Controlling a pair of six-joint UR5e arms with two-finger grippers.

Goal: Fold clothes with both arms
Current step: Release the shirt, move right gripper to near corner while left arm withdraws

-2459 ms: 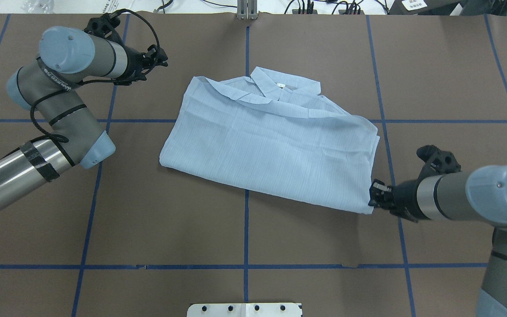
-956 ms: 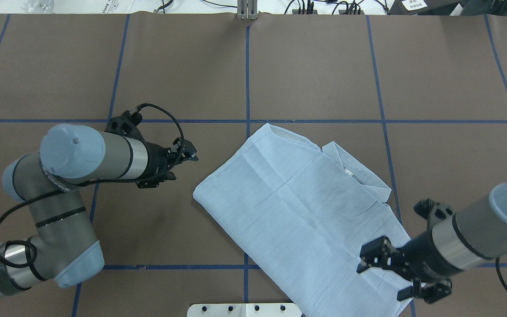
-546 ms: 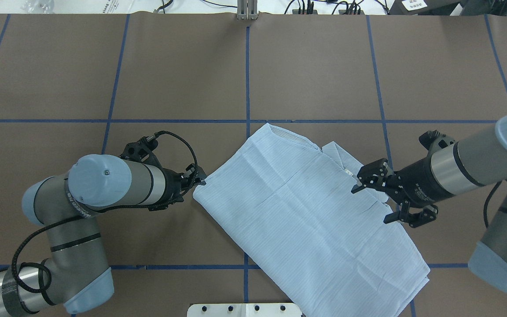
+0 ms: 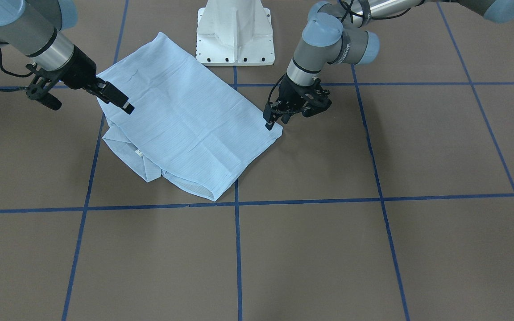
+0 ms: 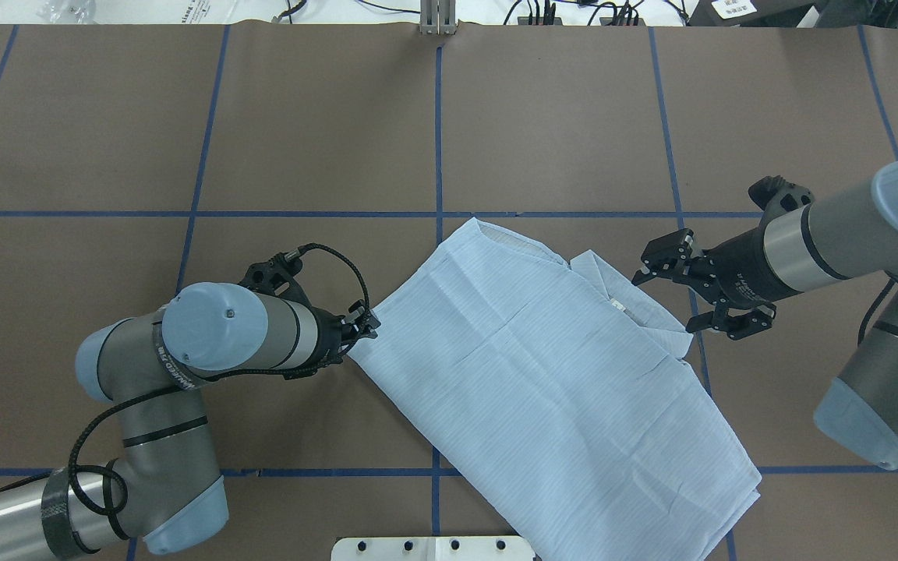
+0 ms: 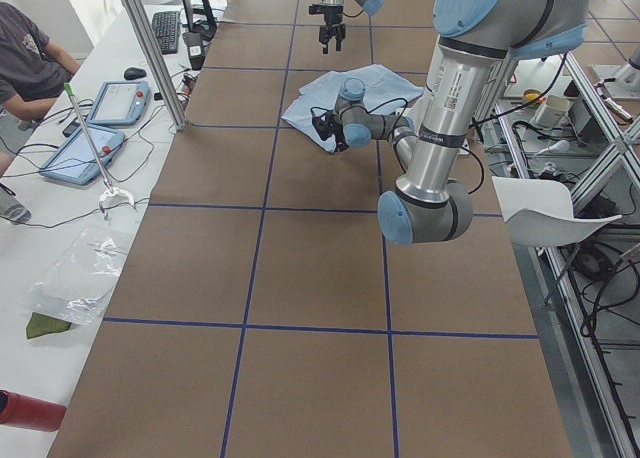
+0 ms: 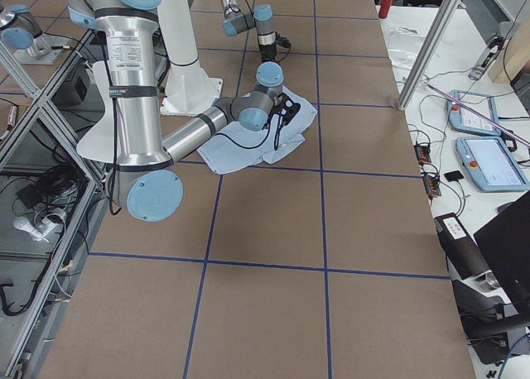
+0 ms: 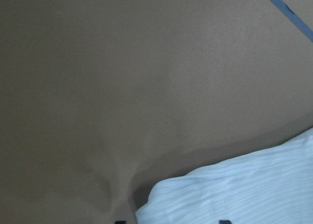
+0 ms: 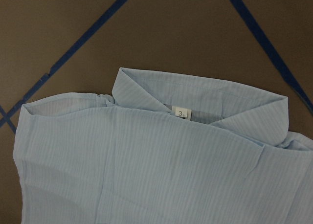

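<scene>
Right gripper [image 5: 671, 300] was drawn back beside the shirt [image 5: 542, 374], fingers spread, empty; left gripper [image 5: 369, 330] was brought to the shirt's corner, fingers parted, nothing clamped. Shirt partly folded; further folds judged outstanding.

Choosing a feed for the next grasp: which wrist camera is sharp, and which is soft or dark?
Right wrist view: sharp, evenly lit; stripes on the shirt and the 3 on its label read clearly. Left wrist view: dim and soft, a shadow on the table beside the shirt corner.
</scene>
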